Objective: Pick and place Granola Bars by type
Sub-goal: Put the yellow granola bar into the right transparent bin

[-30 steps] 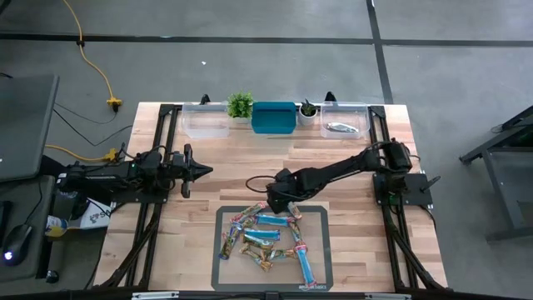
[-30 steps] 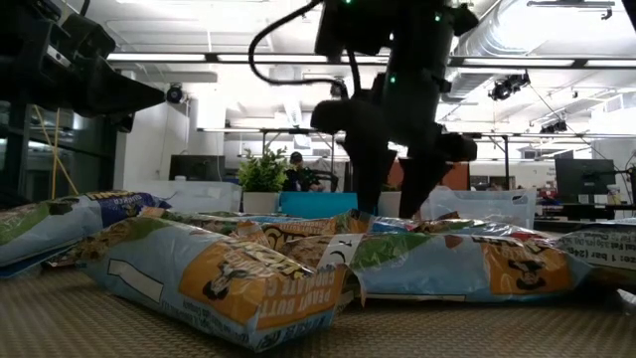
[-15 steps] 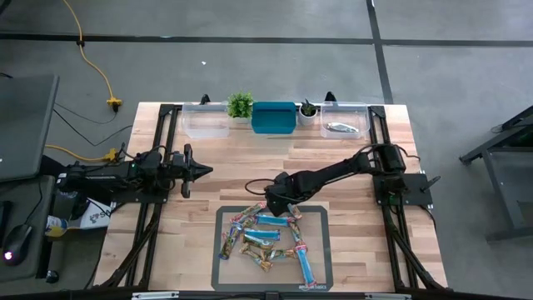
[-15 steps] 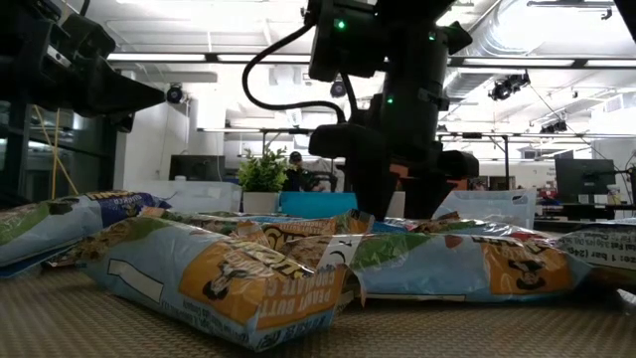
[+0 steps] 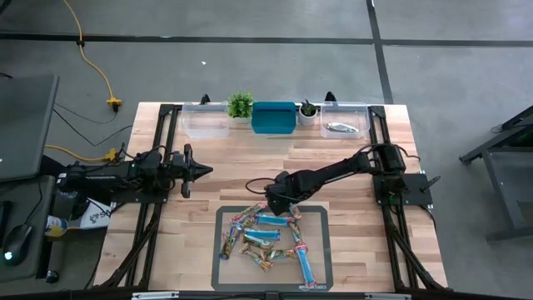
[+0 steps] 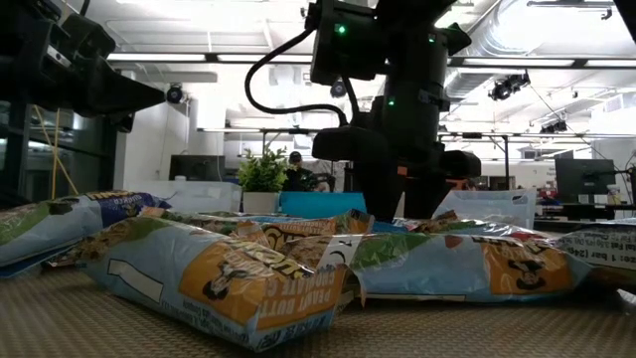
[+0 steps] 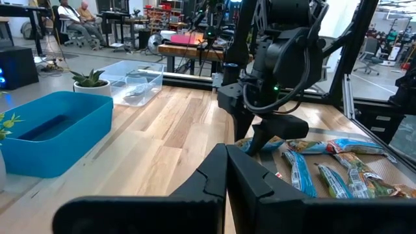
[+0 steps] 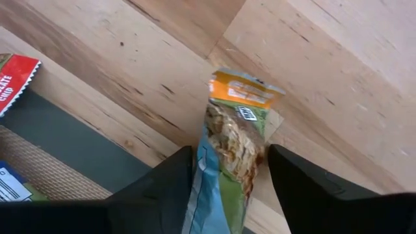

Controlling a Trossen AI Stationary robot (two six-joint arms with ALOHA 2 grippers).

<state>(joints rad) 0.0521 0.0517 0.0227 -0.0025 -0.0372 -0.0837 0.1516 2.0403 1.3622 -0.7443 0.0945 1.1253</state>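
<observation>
Several granola bars (image 5: pixel 265 240), light blue ones and red or brown ones, lie in a heap on a dark mat (image 5: pixel 223 275) near the table's near edge. My right gripper (image 5: pixel 277 202) is down at the mat's far edge, shut on a light blue, green and orange bar (image 8: pixel 229 140). The low view shows it behind the heap (image 6: pixel 397 199). One more bar (image 5: pixel 340 127) lies in the clear bin at the far right. My left gripper (image 5: pixel 202 171) hovers shut over the left half of the table, away from the bars. My right gripper holds the light blue bar across its width, one long side (image 8: pixel 203 162) against each finger (image 8: pixel 296 188). The fingers come from above, pointing down. The bar lies flat, with its orange end (image 8: pixel 247 91) out on the bare wood past the mat's edge.
Along the far edge stand a clear bin (image 5: pixel 206 122), a green plant (image 5: pixel 240 104), a blue bin (image 5: pixel 274 117), a small potted plant (image 5: pixel 308 110) and another clear bin (image 5: pixel 356 117). Bare wood (image 5: pixel 233 158) lies between the mat and the bins.
My right gripper has come down onto the heap at the mat's far edge, shifting slightly toward the table's left. In the low view its fingers stood apart a second ago and now stand together on the bar. The bars have stayed in place.
</observation>
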